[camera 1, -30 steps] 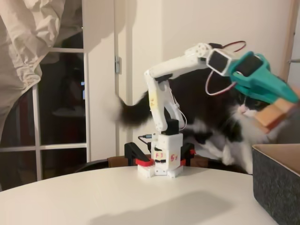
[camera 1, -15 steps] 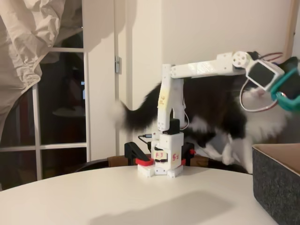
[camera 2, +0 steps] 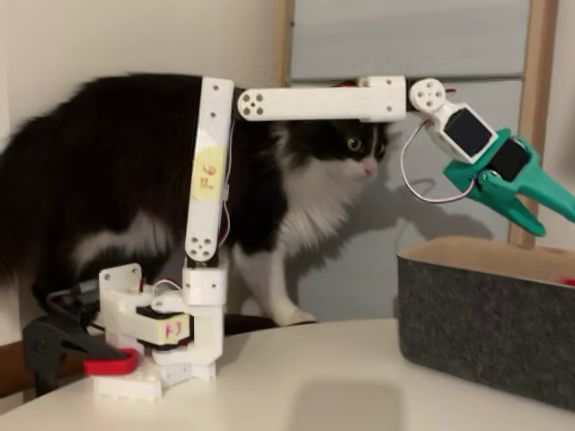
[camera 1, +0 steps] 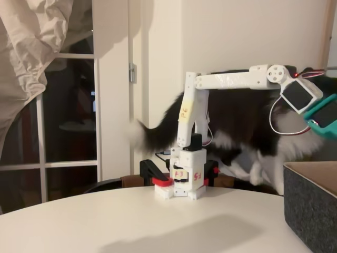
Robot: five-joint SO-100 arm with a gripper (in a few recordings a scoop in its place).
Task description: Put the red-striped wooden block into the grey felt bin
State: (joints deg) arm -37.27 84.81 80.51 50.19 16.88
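Table point(camera 2: 296, 377) carries the bin point(camera 2: 485, 332) at right in both fixed views, open top up, within the arm's reach. Cat point(camera 2: 117, 171) stands behind the arm point(camera 2: 314, 101), which stretches level so the gripper point(camera 2: 552, 211) hangs over the bin, tilted down: a drop pose. Jaws apart, nothing between them. Block: a small red spot at the bin's inner rim point(camera 2: 566, 281) may be it; axis and facing cannot be told.

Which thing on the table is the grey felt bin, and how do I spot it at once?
Start at the white table and look to the end away from the white arm's base. The grey felt bin is the large straight-sided box with a tan lining, below the teal claw in this fixed view. Its soft dark felt walls set it apart from the hard white plastic arm.
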